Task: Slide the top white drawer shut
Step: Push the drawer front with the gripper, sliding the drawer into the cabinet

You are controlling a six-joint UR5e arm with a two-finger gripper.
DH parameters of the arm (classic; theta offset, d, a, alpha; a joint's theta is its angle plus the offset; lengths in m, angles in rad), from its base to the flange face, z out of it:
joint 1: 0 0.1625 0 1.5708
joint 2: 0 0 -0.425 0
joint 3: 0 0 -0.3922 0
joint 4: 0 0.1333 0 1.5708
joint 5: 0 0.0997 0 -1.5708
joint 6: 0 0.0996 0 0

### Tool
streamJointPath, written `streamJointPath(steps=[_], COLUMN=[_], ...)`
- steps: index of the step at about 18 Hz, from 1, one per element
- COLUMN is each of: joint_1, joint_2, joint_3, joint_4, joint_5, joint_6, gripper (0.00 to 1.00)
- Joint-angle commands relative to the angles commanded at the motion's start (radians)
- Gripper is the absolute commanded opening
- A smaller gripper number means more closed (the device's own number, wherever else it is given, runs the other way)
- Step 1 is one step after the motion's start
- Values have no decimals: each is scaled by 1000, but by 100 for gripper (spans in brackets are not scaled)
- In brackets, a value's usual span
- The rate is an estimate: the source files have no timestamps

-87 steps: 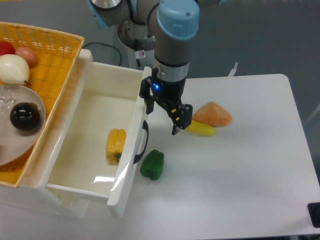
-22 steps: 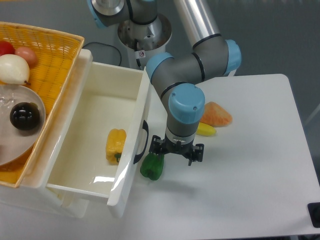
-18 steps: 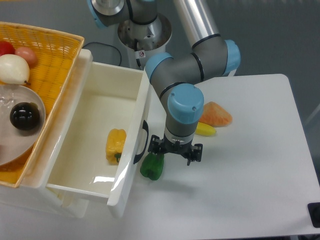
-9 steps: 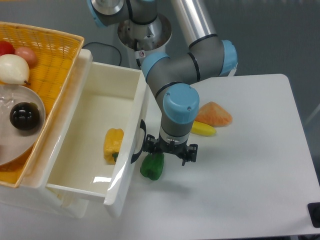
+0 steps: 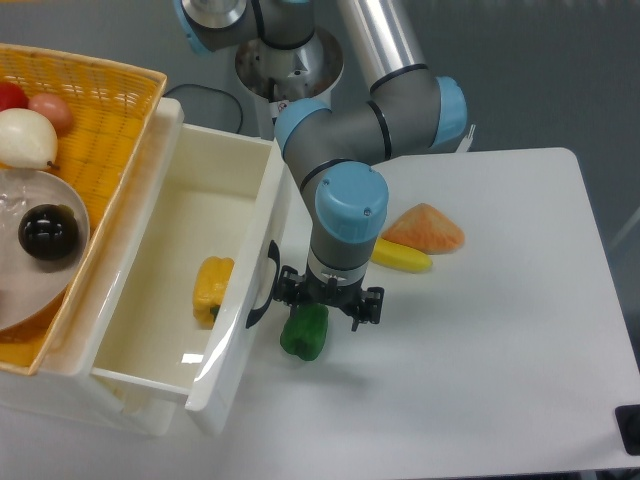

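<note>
Camera view, from above and in front. The top white drawer (image 5: 170, 300) stands pulled out from the cabinet at the left of the white surface (image 5: 480, 360). Its deep tray is exposed, and its front panel, with the black arched handle (image 5: 262, 285), faces right. A yellow bell pepper (image 5: 210, 288) lies inside the tray near the front panel.

The arm comes down from the top centre and bends so that the hand (image 5: 328, 302) points down at the surface, just right of the drawer front. The hand's fingers are spread apart and hold nothing. The left finger is just beside the handle; whether it touches cannot be told. A green bell pepper (image 5: 305, 332) lies on the surface directly below the hand, near the drawer front.

A yellow banana-shaped item (image 5: 402, 257) and an orange wedge (image 5: 428, 229) lie on the surface to the right of the arm, touching each other.

A yellow wicker basket (image 5: 95, 110) sits on the cabinet at upper left, holding a clear plate (image 5: 20, 290), a black ball (image 5: 50, 234) and several round fruits (image 5: 28, 138).
</note>
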Motion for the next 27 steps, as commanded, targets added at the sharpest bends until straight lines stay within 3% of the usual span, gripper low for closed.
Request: streamJointPath(steps=[27], joint_1=[-48], joint_2=[43], joint_3=[-34], joint_4=[-28], joint_5=[-44], joint_6=[-5], gripper=[100])
